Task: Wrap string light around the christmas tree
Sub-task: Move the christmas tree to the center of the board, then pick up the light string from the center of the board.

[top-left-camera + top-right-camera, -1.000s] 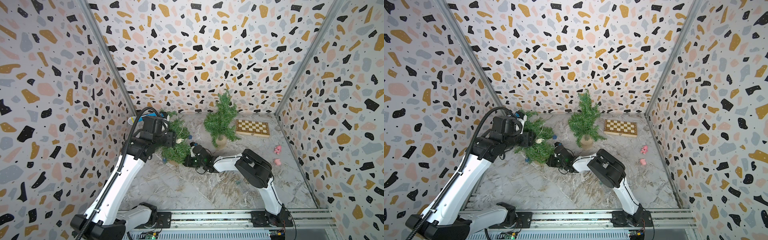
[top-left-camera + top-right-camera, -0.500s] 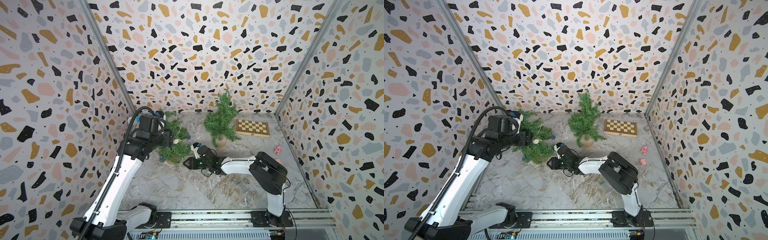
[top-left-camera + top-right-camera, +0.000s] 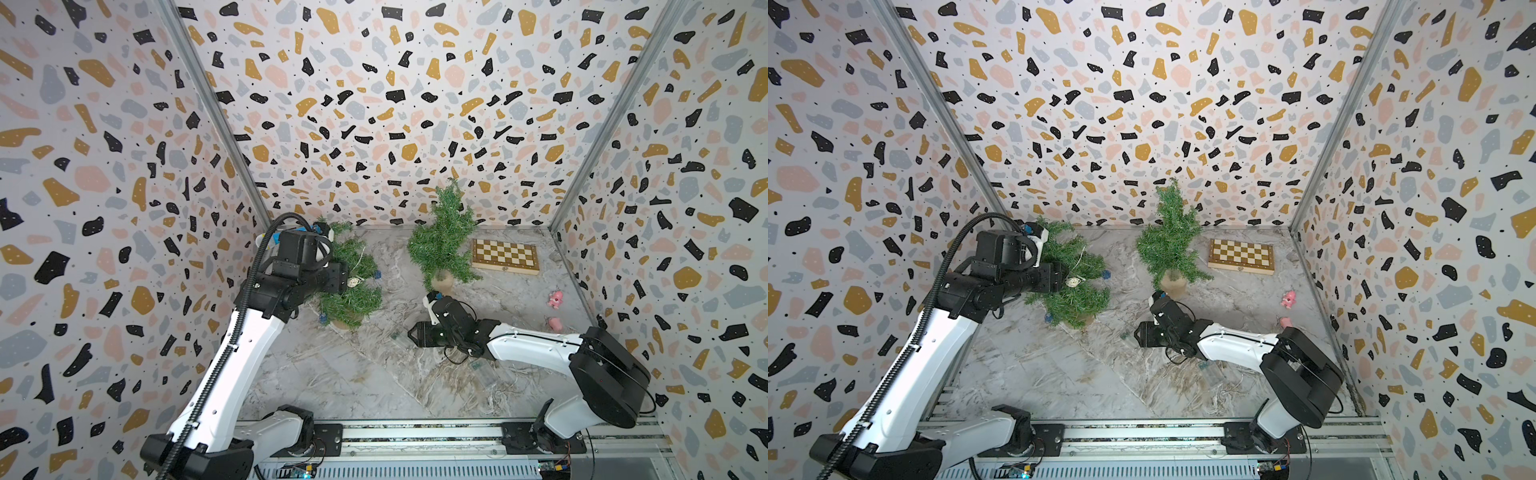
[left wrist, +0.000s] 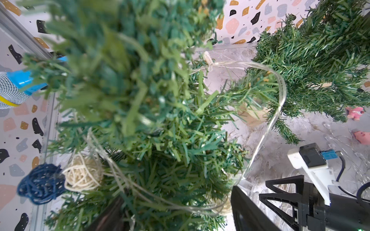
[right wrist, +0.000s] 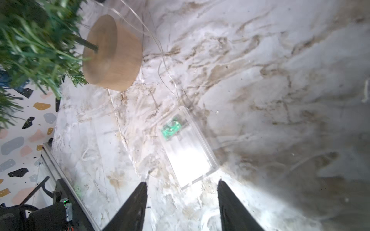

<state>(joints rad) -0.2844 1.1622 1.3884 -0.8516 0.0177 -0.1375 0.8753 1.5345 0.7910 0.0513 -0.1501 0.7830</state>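
The christmas tree [image 3: 353, 291] [image 3: 1077, 291] stands at the back left on a wooden base [image 5: 112, 54]. The string light, a clear wire [image 4: 280, 94], loops over its branches and runs down to a clear battery box [image 5: 188, 148] lying flat on the table. In the left wrist view my left gripper [image 4: 176, 196] is open, jaws wide either side of the tree's lower branches, with the wire passing between them. Both top views show it reaching in from the left [image 3: 343, 279]. My right gripper [image 5: 181, 182] [image 3: 411, 334] is open and empty, just short of the box.
A second tree [image 3: 444, 241] stands at the back middle, a chessboard [image 3: 505, 255] to its right. Two pink toys [image 3: 556, 298] lie by the right wall. More clear string light with another box [image 3: 478, 365] lies under my right arm. Blue [image 4: 41, 186] and cream [image 4: 83, 176] balls hang on the left tree.
My right gripper has drawn back from the tree's base toward the right and opened, leaving the battery box on the table. The left arm and the tree have barely moved.
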